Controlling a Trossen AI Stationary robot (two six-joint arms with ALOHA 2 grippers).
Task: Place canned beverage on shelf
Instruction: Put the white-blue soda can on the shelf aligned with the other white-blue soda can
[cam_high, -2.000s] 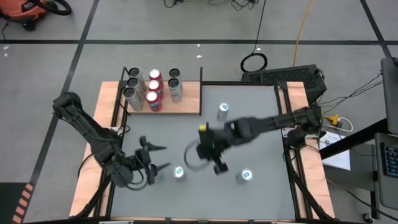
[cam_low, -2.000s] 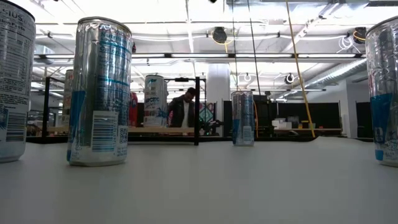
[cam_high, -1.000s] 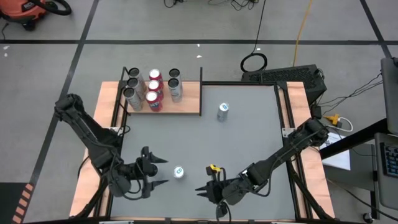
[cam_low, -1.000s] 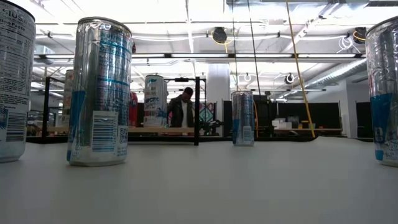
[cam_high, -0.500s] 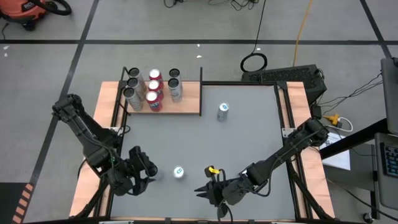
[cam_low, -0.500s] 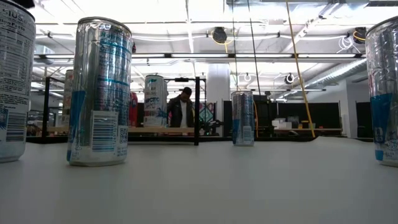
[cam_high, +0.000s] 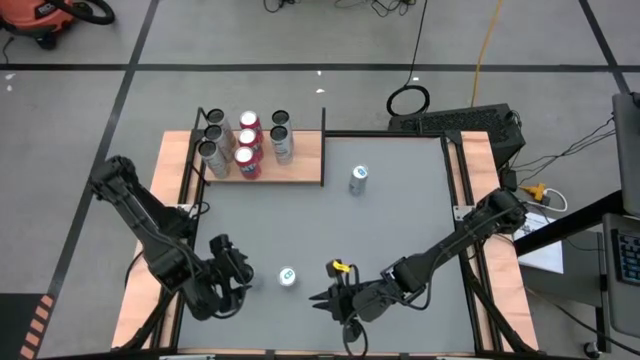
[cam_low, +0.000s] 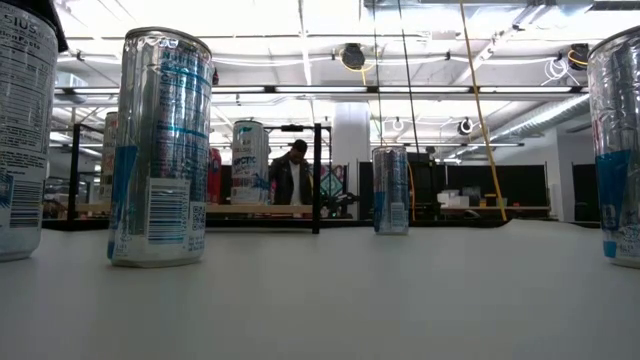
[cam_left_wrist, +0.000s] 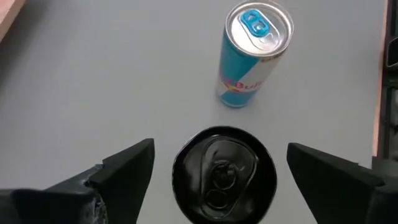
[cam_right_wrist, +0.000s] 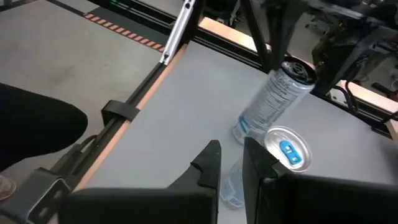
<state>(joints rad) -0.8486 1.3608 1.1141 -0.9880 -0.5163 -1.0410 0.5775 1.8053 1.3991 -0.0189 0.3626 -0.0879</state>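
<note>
Left gripper (cam_left_wrist: 221, 177) spread wide around black-top can (cam_left_wrist: 224, 175), not clamped. Risk: off-centre closing tips can into blue Red Bull can (cam_left_wrist: 254, 53) nearby. Right gripper (cam_high: 322, 299) clenched, empty.

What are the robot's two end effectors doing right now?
Left end effector: open around the black-topped can, not gripping.
Right end effector: shut, empty.

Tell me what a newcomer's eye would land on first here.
The cluster of cans on the wooden shelf at the table's far left. Next, the left gripper near the front edge, fingers spread wide either side of a black-topped can, with a blue Red Bull can just beyond. The right gripper rests shut nearby.
</note>
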